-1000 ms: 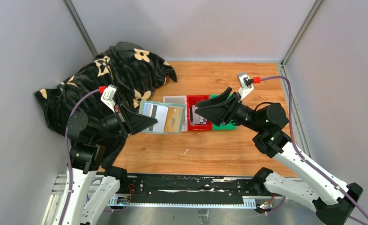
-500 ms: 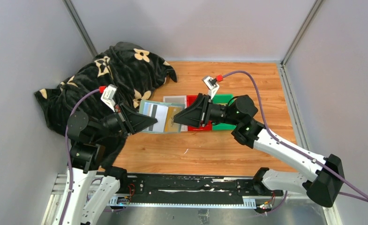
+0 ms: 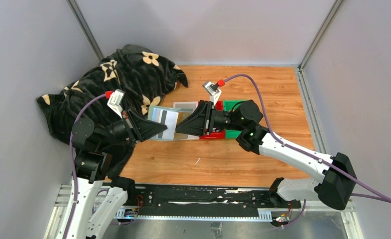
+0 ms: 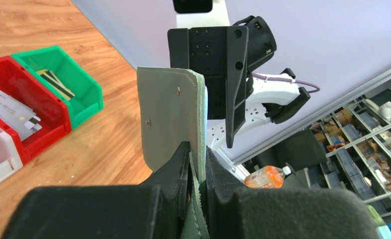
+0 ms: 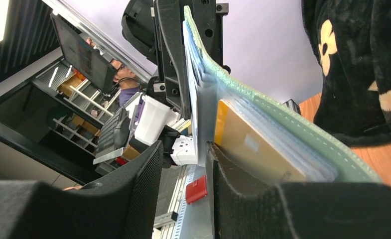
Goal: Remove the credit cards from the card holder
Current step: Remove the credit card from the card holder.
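Wooden table (image 3: 233, 159); card holder (image 4: 169, 117) in left gripper (image 4: 197, 158)

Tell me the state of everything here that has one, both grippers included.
Sage grey-green folding card holder: unfolded, held upright in the air.
Left gripper: shut on the card holder's edge.
Right gripper: open, fingers either side of the white card's edge.
Gold-yellow card: seated in its slot.
Red plastic tray: holds silvery-white cards.
Green plastic tray: holds dark cards.
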